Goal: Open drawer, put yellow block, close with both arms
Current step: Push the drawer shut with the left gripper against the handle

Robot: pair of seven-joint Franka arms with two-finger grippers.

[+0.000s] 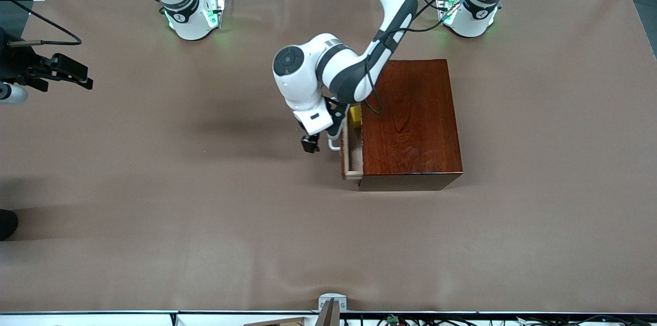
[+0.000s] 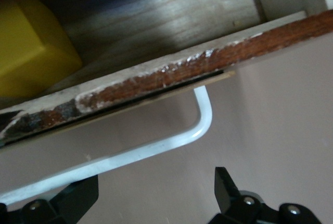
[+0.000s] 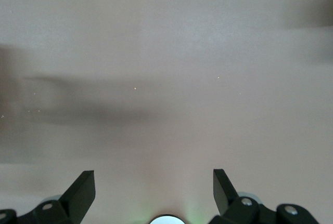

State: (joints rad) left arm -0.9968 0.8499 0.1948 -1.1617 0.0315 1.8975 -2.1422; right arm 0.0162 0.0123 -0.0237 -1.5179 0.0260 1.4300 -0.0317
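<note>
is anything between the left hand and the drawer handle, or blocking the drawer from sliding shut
Nothing visible does. The left hand is open in front of the drawer, with only bare table between its fingers and the white handle. The yellow block sits inside the tray, clear of the drawer front.

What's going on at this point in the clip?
The left gripper hangs open by the white handle of the drawer, not gripping it. The drawer sticks partly out of the dark wooden box, and the yellow block already lies inside it. The right gripper waits, open, over bare table at the right arm's end. The drawer is not yet closed.
</note>
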